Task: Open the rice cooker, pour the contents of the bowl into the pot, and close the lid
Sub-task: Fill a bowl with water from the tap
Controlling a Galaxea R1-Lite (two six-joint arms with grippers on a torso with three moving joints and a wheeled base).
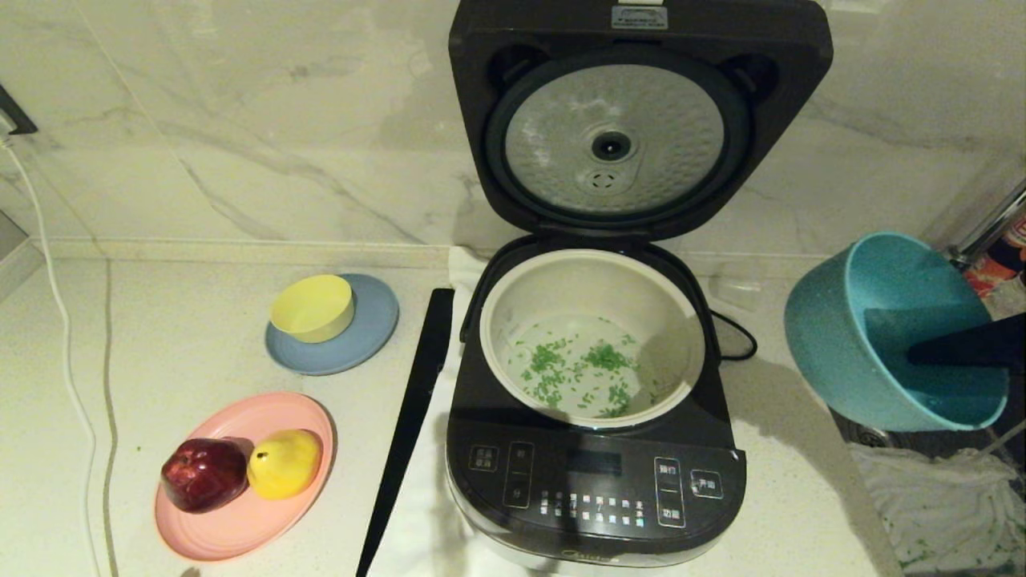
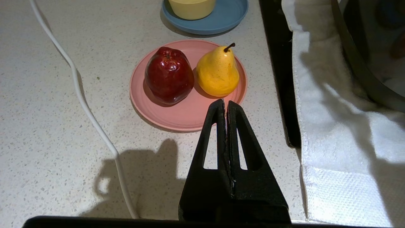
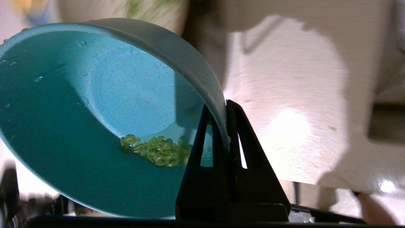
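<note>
Head view shows most contents (image 1: 573, 370) already in the pot (image 1: 591, 332). Right gripper (image 3: 226, 133), clamped on the bowl (image 3: 95, 110) rim, should set it down level so remaining grains stay put; left gripper (image 2: 225, 109), pressed closed, idles.

a pale speckled counter (image 1: 192, 336) meets a white marble wall (image 1: 264, 120) with grey veins. strong light throws hard shadows. a white cable (image 1: 60, 320) trails along the left.

pot (image 1: 591, 280) mouth open from above, raised lid (image 1: 639, 120) walls off 12 o'clock, yellow bowl (image 1: 313, 306) on blue plate (image 1: 353, 336) at 10, fruit plate (image 1: 240, 529) at 8, bare bench (image 1: 176, 320) between them, right hand (image 1: 922, 353) with tilted bowl (image 1: 850, 320) blocks 3
</note>
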